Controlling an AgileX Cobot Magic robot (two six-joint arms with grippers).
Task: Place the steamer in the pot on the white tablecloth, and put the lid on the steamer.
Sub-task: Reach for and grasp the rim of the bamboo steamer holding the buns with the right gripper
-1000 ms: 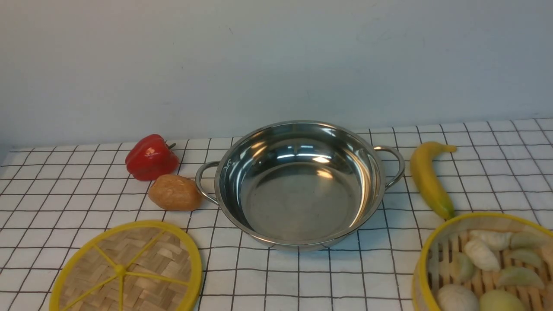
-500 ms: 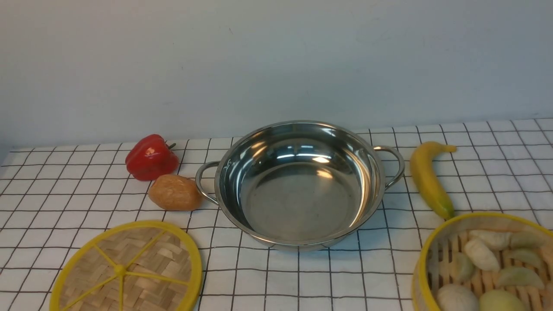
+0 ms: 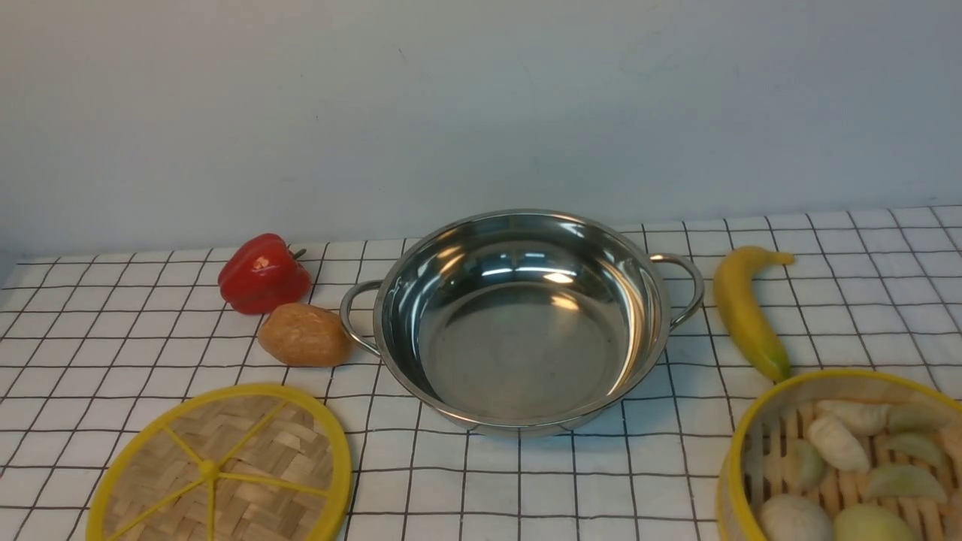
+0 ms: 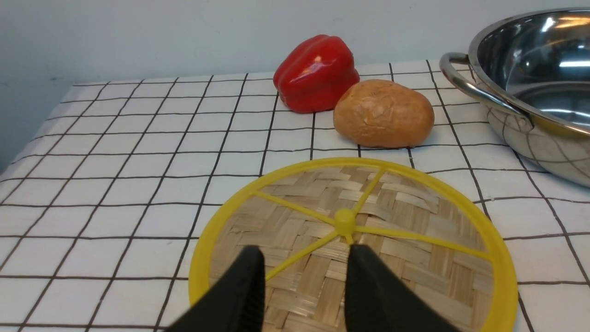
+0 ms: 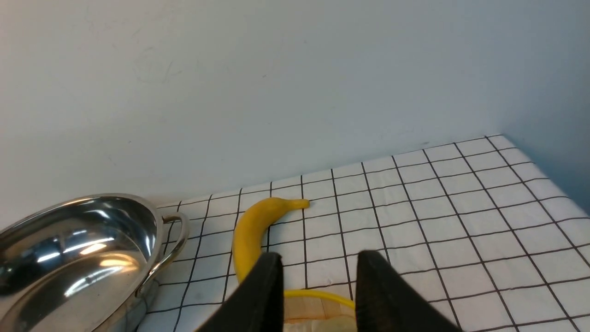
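Note:
The shiny steel pot point(image 3: 518, 323) stands empty in the middle of the white gridded tablecloth point(image 3: 113, 346). The steamer point(image 3: 842, 458), with dumplings and buns on its slats, sits at the near right; its yellow rim shows in the right wrist view point(image 5: 318, 295). The flat woven lid point(image 3: 222, 466) lies at the near left. In the left wrist view my left gripper point(image 4: 304, 251) is part open and empty on the near side of the lid point(image 4: 405, 230). My right gripper point(image 5: 318, 258) is part open and empty, high on the near side of the steamer. Neither gripper shows in the front view.
A red bell pepper point(image 3: 263, 273) and a brown bread roll point(image 3: 304, 335) lie left of the pot, near its left handle. A yellow banana point(image 3: 744, 308) lies right of the pot, behind the steamer. A grey wall stands behind the table.

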